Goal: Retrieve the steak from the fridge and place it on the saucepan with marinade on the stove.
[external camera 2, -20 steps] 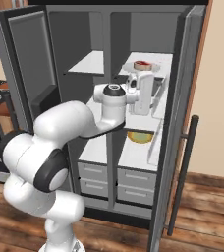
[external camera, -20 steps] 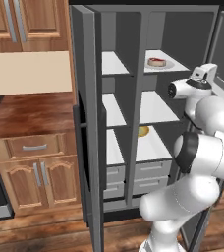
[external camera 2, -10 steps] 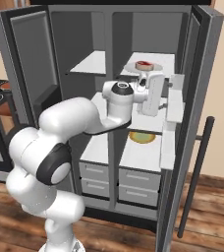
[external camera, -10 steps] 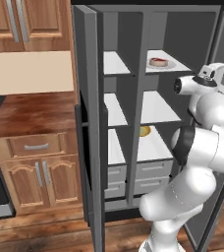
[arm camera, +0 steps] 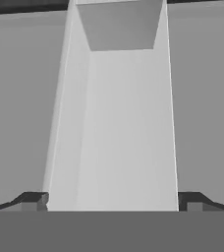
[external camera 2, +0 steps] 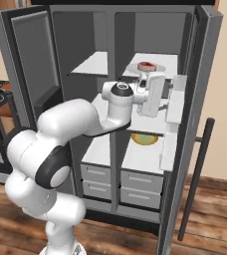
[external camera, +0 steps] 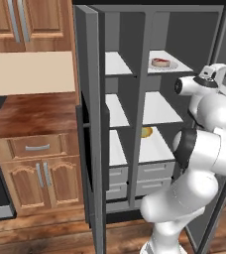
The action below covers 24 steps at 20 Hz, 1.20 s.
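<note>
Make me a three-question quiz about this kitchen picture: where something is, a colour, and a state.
1. Where is the steak?
A. top fridge shelf
B. bottom drawer
C. floor

2. What colour are the fridge shelves?
A. white
B. black
C. red

3. How do the fridge doors stand?
A. both closed
B. both open
C. one open

Answers:
1 A, the red meat sits on a plate on the highest right shelf.
2 A, the shelves look white against grey walls.
3 B, both doors are swung out and the inside shows.
</note>
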{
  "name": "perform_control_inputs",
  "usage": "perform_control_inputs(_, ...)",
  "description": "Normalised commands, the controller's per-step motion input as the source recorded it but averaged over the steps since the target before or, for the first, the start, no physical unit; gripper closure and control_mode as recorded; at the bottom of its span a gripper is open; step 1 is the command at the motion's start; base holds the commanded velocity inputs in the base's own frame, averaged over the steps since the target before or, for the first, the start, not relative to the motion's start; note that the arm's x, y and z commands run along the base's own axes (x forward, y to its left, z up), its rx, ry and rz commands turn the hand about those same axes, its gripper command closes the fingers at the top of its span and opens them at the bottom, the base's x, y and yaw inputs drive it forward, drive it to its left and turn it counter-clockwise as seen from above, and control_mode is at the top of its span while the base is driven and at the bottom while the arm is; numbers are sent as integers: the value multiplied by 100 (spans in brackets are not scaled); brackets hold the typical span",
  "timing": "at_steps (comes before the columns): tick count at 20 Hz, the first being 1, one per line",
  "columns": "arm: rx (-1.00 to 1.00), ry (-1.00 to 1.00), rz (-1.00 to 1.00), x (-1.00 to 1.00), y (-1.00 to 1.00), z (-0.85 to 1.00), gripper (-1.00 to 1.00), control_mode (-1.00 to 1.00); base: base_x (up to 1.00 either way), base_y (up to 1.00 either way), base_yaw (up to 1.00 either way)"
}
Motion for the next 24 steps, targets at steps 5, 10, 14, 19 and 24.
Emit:
perform_control_inputs(5,3,-10,17,-75,44,37,-100,-100,0,0,0)
perform_control_inputs(10,8,-6,27,-71,56,47,-100,-100,0,0,0)
perform_control_inputs(14,11,-2,29,-53,57,34,-100,-100,0,0,0)
perform_control_inputs(19,13,0,32,-41,56,3,-100,-100,0,0,0)
perform_control_inputs(24,19,1,31,-26,46,0,-100,-100,0,0,0)
